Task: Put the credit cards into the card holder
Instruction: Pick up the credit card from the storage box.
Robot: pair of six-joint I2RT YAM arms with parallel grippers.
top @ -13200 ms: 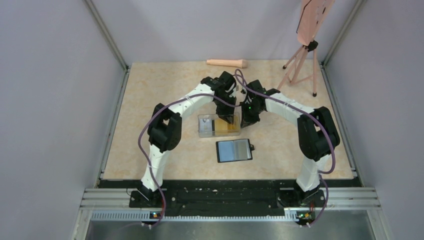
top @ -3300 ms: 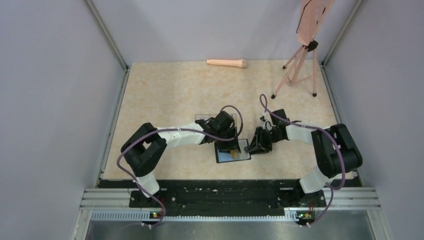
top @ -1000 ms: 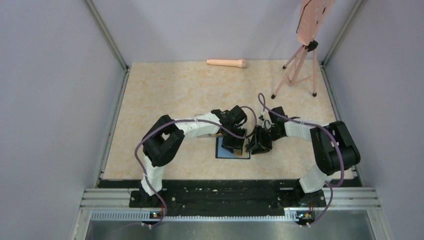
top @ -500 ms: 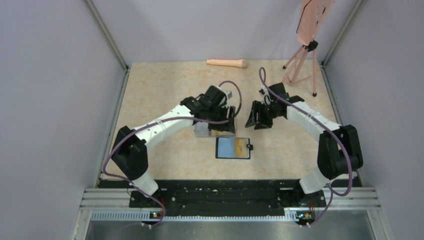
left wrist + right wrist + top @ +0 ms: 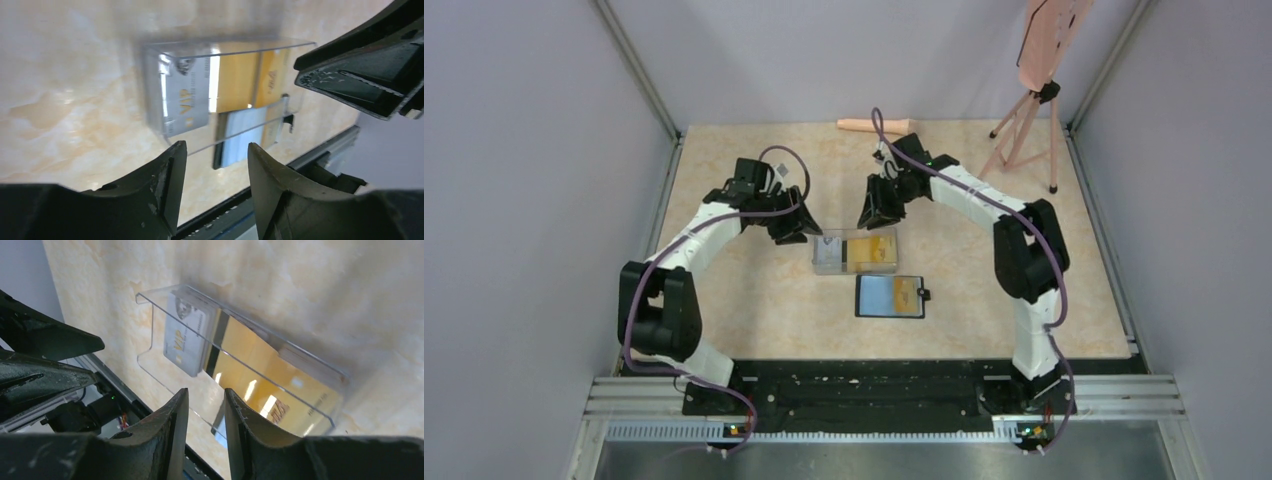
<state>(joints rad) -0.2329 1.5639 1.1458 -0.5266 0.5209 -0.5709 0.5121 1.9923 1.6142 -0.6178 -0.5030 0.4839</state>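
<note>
The clear plastic box (image 5: 856,251) lies mid-table and holds a grey-white credit card (image 5: 829,250) on the left and yellow-orange cards (image 5: 876,250) on the right. The black card holder (image 5: 890,296) lies open just in front of it, blue-grey inside, with a yellow card (image 5: 907,293) in its right part. My left gripper (image 5: 799,228) hovers behind the box's left end, open and empty. My right gripper (image 5: 871,215) hovers behind the box's right part, jaws narrowly apart and empty. The left wrist view shows the grey card (image 5: 185,100) and yellow cards (image 5: 245,80). The right wrist view shows the same grey card (image 5: 187,340) and yellow cards (image 5: 270,375).
A beige cylinder (image 5: 879,125) lies at the back edge. A pink tripod (image 5: 1024,130) stands at the back right. Grey walls close in three sides, and a black rail (image 5: 864,385) runs along the front.
Both grippers have lifted off the card holder and drawn back behind the clear box, spreading apart. A yellow card now lies in the holder.
</note>
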